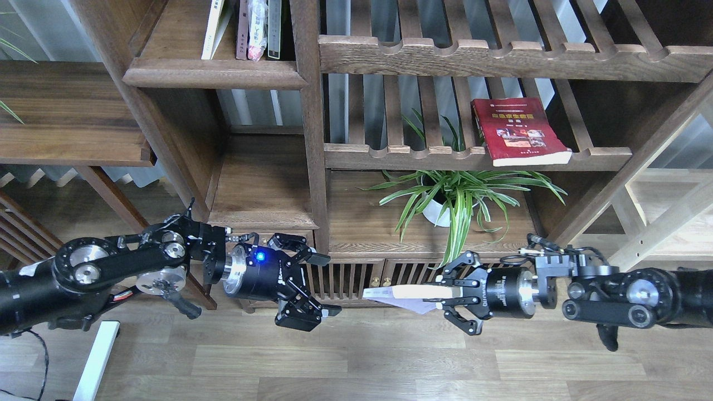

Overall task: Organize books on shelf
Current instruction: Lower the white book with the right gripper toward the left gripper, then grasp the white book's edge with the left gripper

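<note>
A thin white and pale pink book [404, 293] is held flat in front of the low cabinet, with my right gripper [445, 295] shut on its right end. Just left of the book's free end is my left gripper [322, 285], open and holding nothing, a small gap from the book. A red book [518, 131] with a yellow title lies flat on a slatted rack at the right. The shelf [214, 73], a dark board with a rounded lip, is at top left. A white-backed book [212, 28] leans on it beside other upright books [256, 28].
A potted spider plant [454, 197] stands on the cabinet top under the slatted rack. The low cabinet [356, 278] with slatted doors is right behind both grippers. A dark side table [67, 122] is at the left and a paler wood unit [663, 211] at the right.
</note>
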You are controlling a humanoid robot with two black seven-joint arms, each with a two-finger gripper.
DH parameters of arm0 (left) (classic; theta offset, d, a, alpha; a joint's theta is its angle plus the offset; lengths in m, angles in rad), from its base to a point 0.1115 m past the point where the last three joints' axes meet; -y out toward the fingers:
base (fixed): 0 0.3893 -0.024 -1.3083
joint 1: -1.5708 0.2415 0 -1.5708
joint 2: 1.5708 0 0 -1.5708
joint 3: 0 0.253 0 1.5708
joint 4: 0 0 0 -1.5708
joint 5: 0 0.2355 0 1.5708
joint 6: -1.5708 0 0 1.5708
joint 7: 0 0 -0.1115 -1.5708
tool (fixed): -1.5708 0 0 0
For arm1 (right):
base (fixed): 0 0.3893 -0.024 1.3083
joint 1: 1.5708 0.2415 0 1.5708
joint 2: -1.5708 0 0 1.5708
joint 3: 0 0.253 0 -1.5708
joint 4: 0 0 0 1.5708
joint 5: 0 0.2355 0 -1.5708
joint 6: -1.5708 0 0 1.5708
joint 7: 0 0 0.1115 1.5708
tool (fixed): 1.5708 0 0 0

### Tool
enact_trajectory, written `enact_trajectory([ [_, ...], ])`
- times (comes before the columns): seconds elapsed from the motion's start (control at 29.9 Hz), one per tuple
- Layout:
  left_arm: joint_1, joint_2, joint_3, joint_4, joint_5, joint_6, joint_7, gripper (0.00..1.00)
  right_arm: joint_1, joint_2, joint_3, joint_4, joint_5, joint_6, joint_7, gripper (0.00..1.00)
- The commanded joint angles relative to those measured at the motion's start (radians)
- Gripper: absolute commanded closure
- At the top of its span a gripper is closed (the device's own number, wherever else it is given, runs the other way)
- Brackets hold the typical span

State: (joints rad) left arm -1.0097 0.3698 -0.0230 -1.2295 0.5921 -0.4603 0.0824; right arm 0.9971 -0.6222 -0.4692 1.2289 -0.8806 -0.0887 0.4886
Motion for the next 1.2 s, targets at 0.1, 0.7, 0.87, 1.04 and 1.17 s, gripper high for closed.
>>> enact_trajectory([
  [0.1, -0.001, -0.023, 0.008, 0.002, 0.130, -0.001, -0.001, 0.02, 0.040, 0.036, -0.008, 0.006, -0.006, 0.006, 0.000, 0.98],
  [0.7, 0.006, -0.112, 0.000, 0.053, 0.253, 0.032, -0.012, 0.02, 0.120, 0.099, -0.029, 0.049, -0.001, 0.009, 0.000, 0.98],
  [0.87, 0.028, -0.121, 0.002, 0.053, 0.319, 0.055, -0.018, 0.02, 0.166, 0.121, -0.029, 0.060, 0.008, 0.017, 0.000, 0.98],
  [1.04, 0.037, -0.123, 0.002, 0.053, 0.360, 0.075, -0.024, 0.02, 0.181, 0.136, -0.029, 0.063, 0.011, 0.017, 0.000, 0.98],
  [1.17, 0.043, -0.123, 0.014, 0.053, 0.379, 0.107, -0.030, 0.03, 0.181, 0.147, -0.029, 0.063, 0.011, 0.017, 0.000, 0.98],
])
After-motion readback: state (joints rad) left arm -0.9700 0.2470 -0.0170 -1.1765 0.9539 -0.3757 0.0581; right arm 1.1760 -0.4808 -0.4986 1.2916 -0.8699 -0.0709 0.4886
